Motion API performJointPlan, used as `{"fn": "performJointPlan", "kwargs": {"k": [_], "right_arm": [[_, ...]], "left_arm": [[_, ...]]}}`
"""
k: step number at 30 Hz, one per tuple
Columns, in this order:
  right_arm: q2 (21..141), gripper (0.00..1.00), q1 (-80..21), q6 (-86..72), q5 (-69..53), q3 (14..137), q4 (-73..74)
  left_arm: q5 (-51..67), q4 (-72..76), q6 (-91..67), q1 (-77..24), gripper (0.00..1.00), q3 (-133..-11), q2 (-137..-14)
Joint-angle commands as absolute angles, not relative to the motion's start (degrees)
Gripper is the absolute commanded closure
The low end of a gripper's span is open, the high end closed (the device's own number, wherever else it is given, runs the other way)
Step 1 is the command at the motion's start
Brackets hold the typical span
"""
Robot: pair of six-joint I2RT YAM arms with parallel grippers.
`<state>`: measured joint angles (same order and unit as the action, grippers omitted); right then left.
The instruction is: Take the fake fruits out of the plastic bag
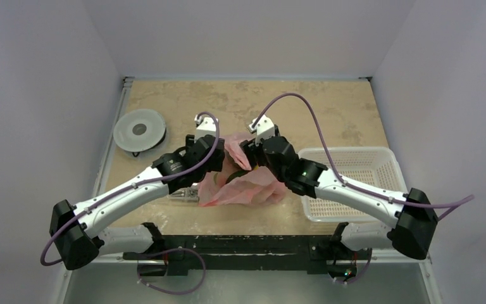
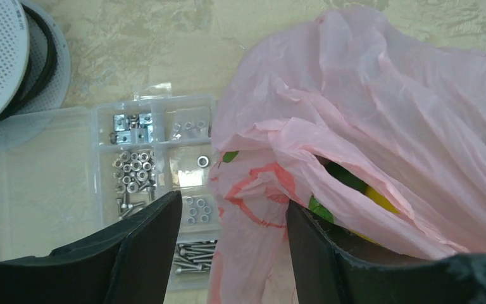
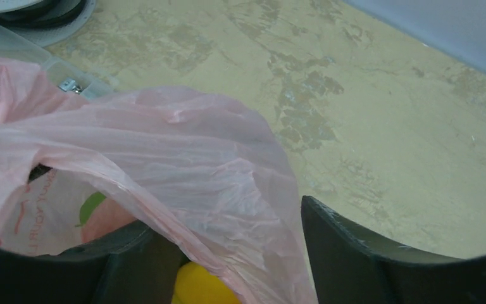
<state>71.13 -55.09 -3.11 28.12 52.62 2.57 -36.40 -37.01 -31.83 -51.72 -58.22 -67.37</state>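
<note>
The pink plastic bag point(image 1: 248, 185) lies crumpled at the table's middle, between both arms. In the left wrist view its mouth gapes, showing a dark green fruit point(image 2: 347, 178) and a yellow fruit point(image 2: 381, 200) inside. My left gripper point(image 2: 234, 253) is open, with a printed fold of the bag point(image 2: 259, 190) hanging between its fingers. My right gripper point(image 3: 228, 253) is open astride the bag's rim point(image 3: 183, 183): the left finger point(image 3: 126, 266) sits under the film, the right finger point(image 3: 354, 253) outside. A yellow fruit point(image 3: 202, 286) shows beside that left finger.
A clear box of small metal parts point(image 2: 145, 166) lies just left of the bag, also visible as the clear box point(image 1: 183, 195) from above. A round perforated disc point(image 1: 139, 130) sits at the back left. A white perforated basket point(image 1: 354, 180) stands at the right, under my right arm.
</note>
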Motion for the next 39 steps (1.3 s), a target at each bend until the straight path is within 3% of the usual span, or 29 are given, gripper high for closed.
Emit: {"fn": "performJointPlan", "kwargs": {"k": [1,5,8,17,19,21,23,26,29,35,39], "right_arm": [[73.22,0.41,-54.47,-4.60,27.01,56.39,-5.64],[72.56,0.79,-51.90,-8.03,22.89,59.30,-1.41],[69.67,1.00,-44.87,-12.84,12.81,58.99,-0.13],[77.10,1.00,-21.47,-21.42,-36.19,68.33,16.74],[79.20,1.00,-15.82,-25.97,-50.04,63.89,10.66],[80.10,1.00,-12.87,-32.52,-53.44,59.70,2.85],[81.73,1.00,-12.38,-33.45,-53.20,59.73,1.06],[86.69,1.00,-12.61,-20.43,-43.54,67.46,15.77],[90.74,1.00,-12.48,-15.29,-38.93,71.50,20.98],[88.60,1.00,-12.83,-11.06,-14.84,75.29,26.59],[86.88,1.00,-12.75,-11.29,-6.39,74.62,26.52]], "left_arm": [[-28.46,-28.58,-32.11,-47.20,0.49,-56.73,-66.56],[-15.23,-28.84,-31.48,-38.53,0.89,-57.38,-69.30],[-2.03,-25.73,-31.06,-33.35,1.00,-55.53,-69.40],[47.99,-2.17,-41.66,-14.37,1.00,-40.20,-60.32],[55.57,9.47,-48.06,-11.24,1.00,-36.78,-61.21],[58.84,19.79,-53.93,-9.40,1.00,-33.68,-62.08],[60.39,30.87,-60.16,-8.98,1.00,-30.71,-63.50],[62.58,55.58,-73.32,-8.88,1.00,-25.83,-67.96],[64.16,80.61,-88.57,-7.73,1.00,-23.48,-75.83],[63.26,81.29,-89.89,-5.70,1.00,-20.93,-80.01],[64.46,68.46,-84.04,-0.12,1.00,-18.97,-74.00]]}}
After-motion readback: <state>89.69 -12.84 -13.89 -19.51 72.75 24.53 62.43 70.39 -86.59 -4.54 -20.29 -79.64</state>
